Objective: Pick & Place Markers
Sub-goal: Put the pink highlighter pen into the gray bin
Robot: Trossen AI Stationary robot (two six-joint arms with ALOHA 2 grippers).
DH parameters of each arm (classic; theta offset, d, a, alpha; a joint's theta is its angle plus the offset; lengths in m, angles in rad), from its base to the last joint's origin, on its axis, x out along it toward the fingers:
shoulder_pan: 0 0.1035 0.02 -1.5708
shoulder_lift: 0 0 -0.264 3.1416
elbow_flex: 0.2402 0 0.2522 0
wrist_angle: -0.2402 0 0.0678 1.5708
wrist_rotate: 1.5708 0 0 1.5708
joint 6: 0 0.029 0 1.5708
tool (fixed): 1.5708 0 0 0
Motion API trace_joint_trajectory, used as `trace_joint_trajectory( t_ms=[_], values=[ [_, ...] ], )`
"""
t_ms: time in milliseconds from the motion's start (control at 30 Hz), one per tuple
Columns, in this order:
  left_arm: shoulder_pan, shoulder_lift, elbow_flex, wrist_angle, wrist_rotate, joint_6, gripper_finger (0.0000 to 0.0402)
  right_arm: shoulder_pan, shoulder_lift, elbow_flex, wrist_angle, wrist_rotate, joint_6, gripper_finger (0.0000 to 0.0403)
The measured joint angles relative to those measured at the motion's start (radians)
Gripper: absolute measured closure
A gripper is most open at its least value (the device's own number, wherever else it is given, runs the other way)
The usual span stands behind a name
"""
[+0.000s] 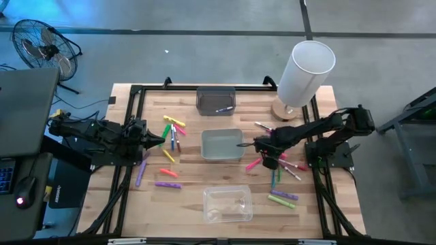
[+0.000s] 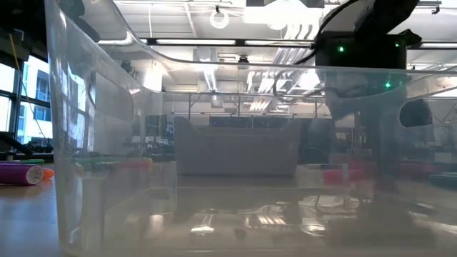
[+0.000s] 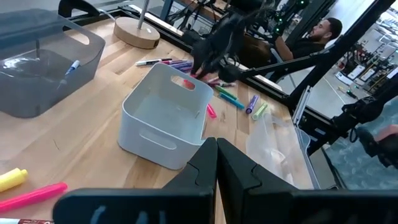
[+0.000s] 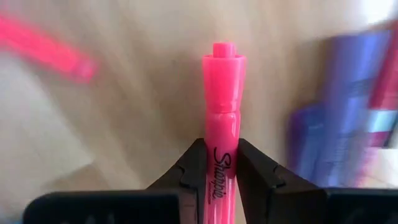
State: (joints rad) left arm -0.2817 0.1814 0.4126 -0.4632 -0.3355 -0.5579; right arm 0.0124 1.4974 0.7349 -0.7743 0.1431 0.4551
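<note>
Markers lie scattered on the wooden table in two groups, one on the left [image 1: 174, 133] and one on the right [image 1: 283, 184]. My right gripper [image 4: 222, 163] points down over the right group [image 1: 270, 158] and is shut on a pink marker [image 4: 222, 93]. A second pink marker [image 4: 46, 46] and purple ones [image 4: 339, 106] lie beside it on the wood. My left gripper [image 3: 216, 168] is shut on nothing and hovers at the table's left side [image 1: 153, 141], pointing toward the middle. My right gripper pinches the pink marker's barrel [image 4: 222, 146] between its two fingers, one on each long side, at the printed part below the cap. The fingers come from above, pointing down, across the marker. The marker lies level; whether it rests on the wood I cannot tell.
A light grey bin [image 1: 222, 144] stands at the table's middle, left of my right gripper. A dark grey bin [image 1: 216, 100] holding a marker sits at the far edge, a clear bin [image 1: 227, 204] near the front. A white cylinder on a round wooden base [image 1: 305, 71] stands far right.
</note>
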Motion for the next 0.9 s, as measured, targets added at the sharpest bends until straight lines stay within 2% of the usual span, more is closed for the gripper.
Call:
trace_joint_trajectory(
  t_ms=[267,367,467,567,733,900],
  values=[
    [0.0,0.0,0.0,-0.001,0.0,0.008,0.0401,0.002,-0.25,0.027,-0.045,0.077,0.176,0.0348],
    [0.0,0.0,0.0,-0.002,0.0,0.011,0.0401,0.003,-0.303,0.101,-0.055,0.15,0.196,0.0348],
    [0.0,0.0,0.0,-0.003,0.0,0.011,0.0401,0.014,-0.304,0.228,-0.05,0.25,0.134,0.0348],
    [0.0,0.0,0.0,-0.003,0.001,0.013,0.0401,0.019,-0.25,0.383,-0.035,0.319,0.04,0.0348],
    [0.0,0.0,0.0,-0.003,0.001,0.014,0.0401,0.019,-0.07,0.645,-0.002,0.353,-0.137,0.0348],
    [0.0,0.0,0.0,-0.003,0.001,0.014,0.0401,0.018,0.179,0.848,-0.006,0.274,-0.268,0.0349]
  ],
)
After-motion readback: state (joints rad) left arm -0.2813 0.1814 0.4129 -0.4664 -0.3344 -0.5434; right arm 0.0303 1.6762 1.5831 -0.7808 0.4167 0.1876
